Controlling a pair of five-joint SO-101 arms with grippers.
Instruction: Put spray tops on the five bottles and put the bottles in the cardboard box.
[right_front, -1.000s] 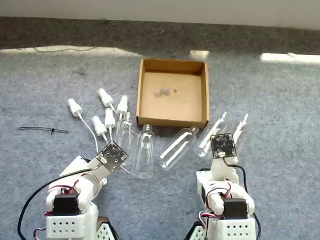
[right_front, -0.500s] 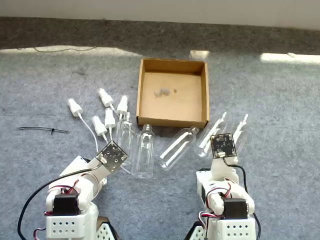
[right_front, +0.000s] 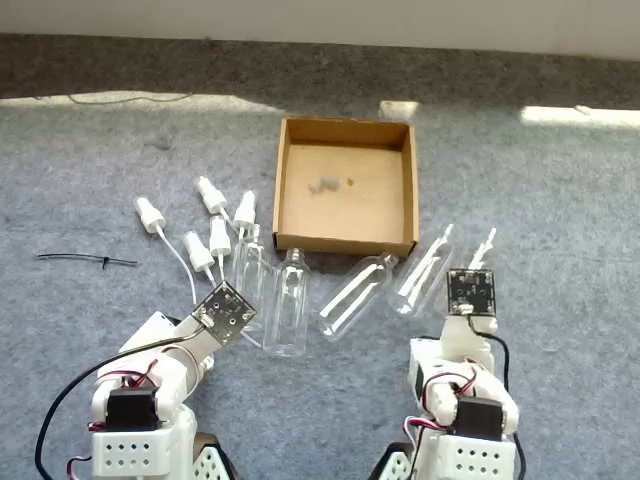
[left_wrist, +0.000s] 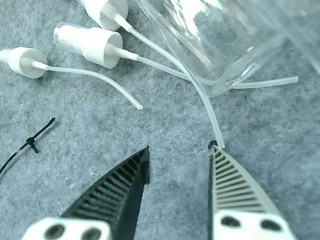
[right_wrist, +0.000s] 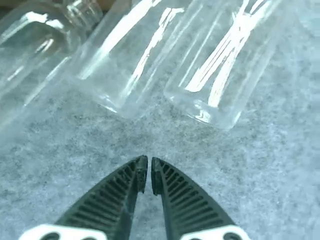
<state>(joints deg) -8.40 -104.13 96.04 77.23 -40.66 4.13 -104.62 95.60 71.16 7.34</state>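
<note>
We see grey carpet (right_front: 100, 170), the box (right_front: 345, 243) lying beyond both pincers, five bottles (right_front: 355, 295) on their sides between, two just ahead of the clenched right pincer (right_wrist: 148, 172), spray tops (left_wrist: 95, 42) just ahead of the left pincer (left_wrist: 177, 150), its jaws spread.

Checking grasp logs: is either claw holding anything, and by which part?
Nothing is held: left claw open and empty, right claw shut on nothing.

I see grey carpet (right_front: 560, 200) across the frame, a pale wall (right_front: 320, 18) strip along the top edge, and bright light patches (right_front: 575, 115) at upper left and right.
</note>
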